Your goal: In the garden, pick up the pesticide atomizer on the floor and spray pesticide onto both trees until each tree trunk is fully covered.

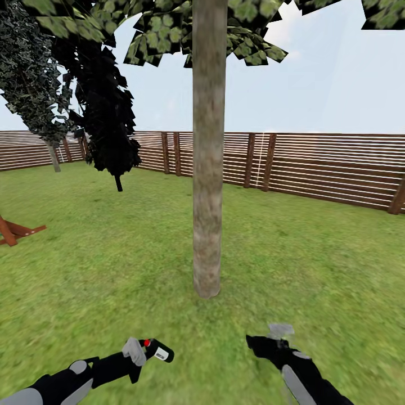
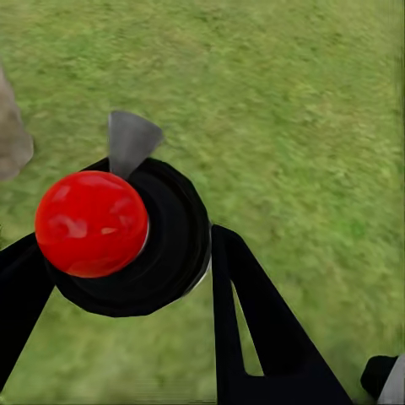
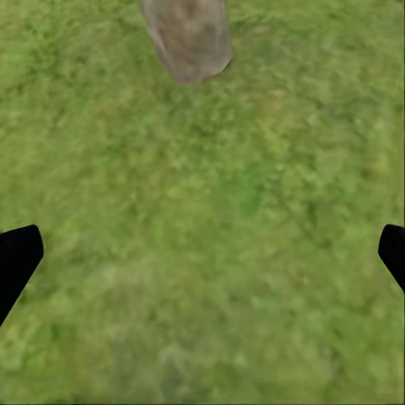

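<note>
the left gripper (image 1: 147,350) is clamped on the pesticide atomizer (image 1: 159,350), a dark bottle with a red knob and a white label, held low over the grass (image 1: 315,253) with its far end pointing toward the right. in the left wrist view the black fingers (image 2: 253,329) press either side of the atomizer's round black body (image 2: 164,245), the red knob (image 2: 91,223) facing the camera and a small grey nozzle (image 2: 131,142) sticking out past it.

the right gripper (image 1: 264,342) hangs empty, its fingertips (image 3: 17,257) spread wide apart over bare lawn, aimed at the base of the trunk (image 3: 187,35).

that tree trunk (image 1: 208,152), straight and mottled grey-brown, stands just ahead between the two arms, with green leaves (image 1: 163,28) overhead. to the left stand a dark narrow tree (image 1: 109,118) and, further back, another tree (image 1: 34,84). a brown slatted fence (image 1: 315,163) rings the lawn.
</note>
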### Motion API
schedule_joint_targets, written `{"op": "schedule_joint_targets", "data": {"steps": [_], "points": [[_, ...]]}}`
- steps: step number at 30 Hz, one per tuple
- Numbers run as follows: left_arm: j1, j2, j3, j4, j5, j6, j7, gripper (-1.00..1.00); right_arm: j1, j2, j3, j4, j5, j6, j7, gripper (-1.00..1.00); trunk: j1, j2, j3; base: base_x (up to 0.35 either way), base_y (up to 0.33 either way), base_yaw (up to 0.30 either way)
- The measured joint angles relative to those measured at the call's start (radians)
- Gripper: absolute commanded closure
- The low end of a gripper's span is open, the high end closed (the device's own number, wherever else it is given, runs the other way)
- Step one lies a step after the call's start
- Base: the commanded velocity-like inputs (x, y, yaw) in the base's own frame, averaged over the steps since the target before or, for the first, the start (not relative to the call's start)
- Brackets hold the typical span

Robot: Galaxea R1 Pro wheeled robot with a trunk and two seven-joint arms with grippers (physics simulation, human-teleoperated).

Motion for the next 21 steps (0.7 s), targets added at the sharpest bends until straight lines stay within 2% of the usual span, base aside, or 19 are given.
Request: {"op": "schedule_joint_targets", "data": {"steps": [1,3,6,8,10,11,14,17,20,21], "points": [[0.001,0.0,0.0,0.0,-0.006,-0.001,0.001,1.0,-0.013,0.001,-0.061,-0.072,0.0,0.096,0.063,-1.0,0.0,0.0,0.0,0.0,0.0,0.0],[0.001,0.0,0.0,-0.001,-0.01,-0.002,0.001,1.0,-0.025,0.001,-0.132,-0.179,-0.001,0.206,0.136,-1.0,0.0,0.0,0.0,0.0,0.0,0.0],[0.001,0.0,0.0,-0.002,-0.014,-0.003,0.0,1.0,-0.032,0.0,-0.185,-0.349,-0.008,0.301,0.188,-1.0,0.0,0.0,0.0,0.0,0.0,0.0],[0.001,0.0,0.0,-0.002,-0.015,-0.003,-0.002,1.0,-0.032,0.0,-0.198,-0.409,-0.012,0.329,0.212,-1.0,0.0,0.0,0.0,0.0,0.0,0.0],[0.001,0.0,0.001,-0.002,-0.014,-0.003,-0.003,1.0,-0.031,0.001,-0.206,-0.445,-0.018,0.348,0.275,-1.0,0.0,0.0,0.0,0.0,0.0,0.0],[0.001,0.0,0.001,-0.001,-0.014,-0.003,-0.002,1.0,-0.031,0.001,-0.207,-0.45,-0.018,0.352,0.293,1.0,0.0,0.0,0.0,0.0,0.0,0.0],[0.001,0.0,0.001,0.0,-0.012,-0.003,0.002,1.0,-0.032,-0.001,-0.211,-0.464,-0.019,0.364,0.37,1.0,0.0,0.0,0.0,0.0,0.0,0.0],[0.001,-0.001,0.002,-0.001,-0.01,-0.003,0.004,1.0,-0.034,-0.001,-0.214,-0.469,-0.018,0.413,0.464,1.0,0.0,0.0,0.0,0.0,0.0,0.0],[0.001,-0.003,0.002,-0.002,-0.013,-0.002,0.002,1.0,-0.037,-0.001,-0.222,-0.471,-0.02,0.505,0.608,1.0,0.0,0.0,0.0,0.0,0.0,0.0],[0.001,-0.003,0.001,-0.003,-0.015,-0.003,0.0,1.0,-0.043,-0.001,-0.225,-0.471,-0.02,0.544,0.685,1.0,0.0,0.0,0.0,0.0,0.0,0.0]]}}
